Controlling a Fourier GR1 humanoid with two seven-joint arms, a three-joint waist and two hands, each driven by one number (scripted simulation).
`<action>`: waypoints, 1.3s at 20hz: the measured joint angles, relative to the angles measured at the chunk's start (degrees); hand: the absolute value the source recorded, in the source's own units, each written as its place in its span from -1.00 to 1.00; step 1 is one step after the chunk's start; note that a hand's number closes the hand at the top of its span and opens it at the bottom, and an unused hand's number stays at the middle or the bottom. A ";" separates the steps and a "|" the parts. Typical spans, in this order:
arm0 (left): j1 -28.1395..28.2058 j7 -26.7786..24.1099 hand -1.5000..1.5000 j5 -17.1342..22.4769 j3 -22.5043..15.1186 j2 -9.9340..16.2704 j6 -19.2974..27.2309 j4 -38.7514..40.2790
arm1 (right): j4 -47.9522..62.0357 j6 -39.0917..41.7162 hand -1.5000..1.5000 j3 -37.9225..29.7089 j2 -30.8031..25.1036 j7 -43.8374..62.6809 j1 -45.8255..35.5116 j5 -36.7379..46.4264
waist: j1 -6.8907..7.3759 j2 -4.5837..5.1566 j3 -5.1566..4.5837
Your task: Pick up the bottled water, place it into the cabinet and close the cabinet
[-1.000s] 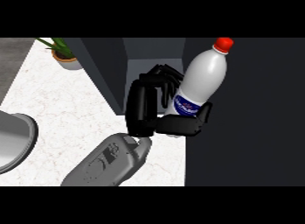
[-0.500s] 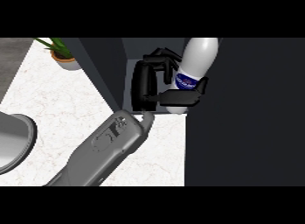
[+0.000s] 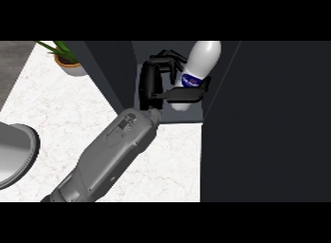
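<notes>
1. Bottled water point(image 3: 198, 66): white, blue label, upright with a slight tilt, held in the right hand inside the open cabinet point(image 3: 112, 71), its cap cut off by the top of the view.
2. Right hand point(image 3: 156, 85): inside the cabinet opening, thumb and fingers curled round the bottled water's lower half, grasping it just below the label.
3. Grey forearm point(image 3: 108, 156): slanting from the lower left up to the cabinet opening, crossing the white marble counter point(image 3: 63, 109).
4. Cabinet door point(image 3: 280, 123): large dark panel to the right of the cabinet opening, standing open.
5. Potted plant point(image 3: 68, 60): on the counter just left of the cabinet, green leaves above a tan pot.
6. Grey round rim point(image 3: 13, 156): well left of the cabinet, cut by the view's left edge.
7. Left hand: nowhere in view.
</notes>
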 measured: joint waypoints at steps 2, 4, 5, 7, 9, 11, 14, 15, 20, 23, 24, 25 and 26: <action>-1.27 -1.46 1.00 1.23 1.66 -0.04 -0.45 2.53 | 0.09 0.60 -1.00 -0.11 -0.23 0.06 0.34 -0.32 | -0.19 0.05 0.00; -2.78 -3.27 1.00 2.58 2.93 -0.04 -1.11 5.48 | 0.07 0.10 -1.00 0.72 -0.22 0.97 -0.56 -0.55 | -0.34 0.19 -0.01; -2.88 -4.65 1.00 3.49 3.09 -0.04 -1.14 6.79 | 0.06 0.50 -1.00 0.73 -0.30 0.69 -0.28 -0.69 | -0.69 0.24 -0.01; -4.26 -6.43 1.00 4.48 4.44 -0.04 -2.29 10.11 | 0.24 0.93 -1.00 -0.21 -1.05 0.41 -0.65 -1.00 | -0.86 0.30 -0.01; -5.73 -8.20 1.00 4.88 5.41 -0.05 -3.17 13.67 | 0.39 1.00 -1.00 -0.09 -1.01 0.53 -0.96 -1.22 | -0.95 0.34 0.00; -7.63 -9.29 1.00 4.53 5.93 -0.04 -3.66 17.06 | 0.48 0.70 -1.00 0.17 -0.95 0.95 -1.43 -1.44 | -0.89 0.36 0.00; -10.30 -9.86 -1.00 2.71 5.63 0.14 -3.43 22.39 | 0.64 0.98 -1.00 0.22 -0.85 0.73 -1.52 -1.71 | -1.02 0.39 0.02; -11.37 -9.73 -1.00 2.07 5.59 0.16 -3.40 24.31 | 0.74 1.21 -1.00 0.10 -0.86 0.49 -1.68 -1.76 | -1.06 0.40 0.02; -15.29 -10.40 -1.00 0.41 5.90 0.19 -4.21 32.09 | 1.07 1.47 -1.00 0.01 -0.63 0.29 -2.50 -2.12 | -1.39 0.57 0.02; -17.71 -10.45 -1.00 -0.30 6.28 0.17 -3.95 35.70 | 1.05 1.51 -1.00 -0.15 -0.90 0.57 -2.71 -2.38 | -1.55 0.66 0.01; -18.49 -10.27 -1.00 -0.34 6.68 0.18 -4.21 36.70 | 1.01 1.66 -1.00 -0.22 -0.96 0.60 -2.44 -2.48 | -1.55 0.65 0.01; -18.65 -10.75 -1.00 -0.36 7.15 0.19 -4.39 37.63 | 1.06 1.92 -1.00 -0.70 -1.12 0.41 -2.33 -2.57 | -1.54 0.64 0.01; -19.22 -11.08 -1.00 -0.24 7.70 0.25 -4.64 38.40 | 1.01 1.95 -1.00 -0.60 -1.30 0.50 -2.38 -2.69 | -1.66 0.75 -0.01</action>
